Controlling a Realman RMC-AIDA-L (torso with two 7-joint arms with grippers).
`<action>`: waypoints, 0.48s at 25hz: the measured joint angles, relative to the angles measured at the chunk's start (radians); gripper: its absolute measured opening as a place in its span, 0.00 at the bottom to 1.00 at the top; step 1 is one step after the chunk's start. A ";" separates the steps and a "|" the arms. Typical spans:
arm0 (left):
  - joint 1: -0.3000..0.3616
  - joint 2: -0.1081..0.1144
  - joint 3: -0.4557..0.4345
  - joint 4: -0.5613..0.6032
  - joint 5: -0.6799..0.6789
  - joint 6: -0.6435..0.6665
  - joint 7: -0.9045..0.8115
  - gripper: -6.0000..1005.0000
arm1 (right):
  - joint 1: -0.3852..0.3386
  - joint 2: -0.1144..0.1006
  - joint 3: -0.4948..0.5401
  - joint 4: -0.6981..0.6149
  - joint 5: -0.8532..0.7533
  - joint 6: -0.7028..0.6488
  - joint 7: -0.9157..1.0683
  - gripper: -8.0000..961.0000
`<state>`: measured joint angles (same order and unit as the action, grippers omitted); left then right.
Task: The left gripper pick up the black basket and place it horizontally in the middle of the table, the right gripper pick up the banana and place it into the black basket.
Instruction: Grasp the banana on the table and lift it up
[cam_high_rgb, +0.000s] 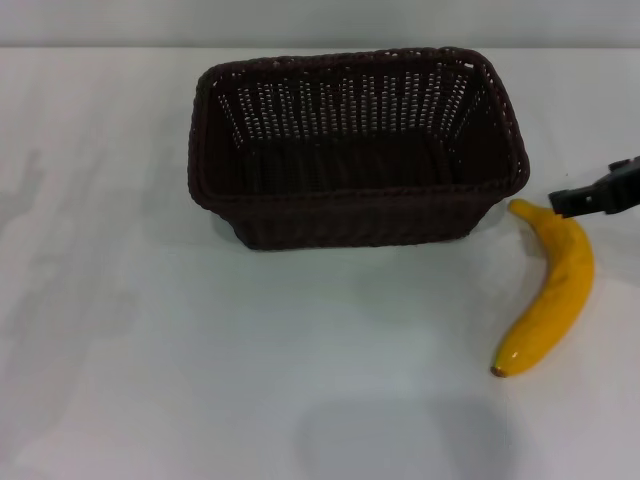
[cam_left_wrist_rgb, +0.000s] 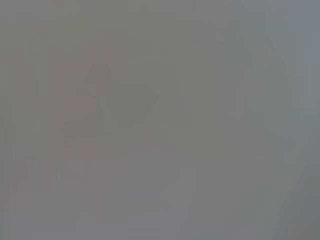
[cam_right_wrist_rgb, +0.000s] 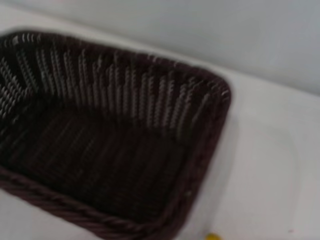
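My left wrist cam gives me nothing but flat grey blur, no obj readable. On head cam the right gripper (cam_high_rgb: 600, 195) is cut off by the right edge; only a dark tip shows, so I can't tell its finger state. Right wrist cam is soft: black basket (cam_right_wrist_rgb: 125, 150) runs off the frame, and the banana (cam_right_wrist_rgb: 213, 237) is just a yellow sliver at the edge.
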<state>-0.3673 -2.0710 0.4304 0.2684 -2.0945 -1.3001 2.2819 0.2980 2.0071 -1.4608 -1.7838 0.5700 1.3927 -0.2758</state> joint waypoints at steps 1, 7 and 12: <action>-0.001 0.000 -0.001 0.000 -0.001 0.000 0.002 0.71 | 0.010 0.000 -0.032 0.002 -0.035 0.000 0.029 0.86; -0.008 0.002 -0.003 0.000 -0.001 0.001 0.004 0.71 | 0.025 0.001 -0.118 0.041 -0.100 -0.018 0.101 0.85; -0.010 -0.001 -0.001 -0.006 -0.001 0.010 0.015 0.71 | 0.027 0.003 -0.139 0.125 -0.094 -0.088 0.101 0.83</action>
<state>-0.3773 -2.0717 0.4299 0.2622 -2.0951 -1.2898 2.2968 0.3246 2.0101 -1.5998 -1.6588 0.4758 1.3049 -0.1751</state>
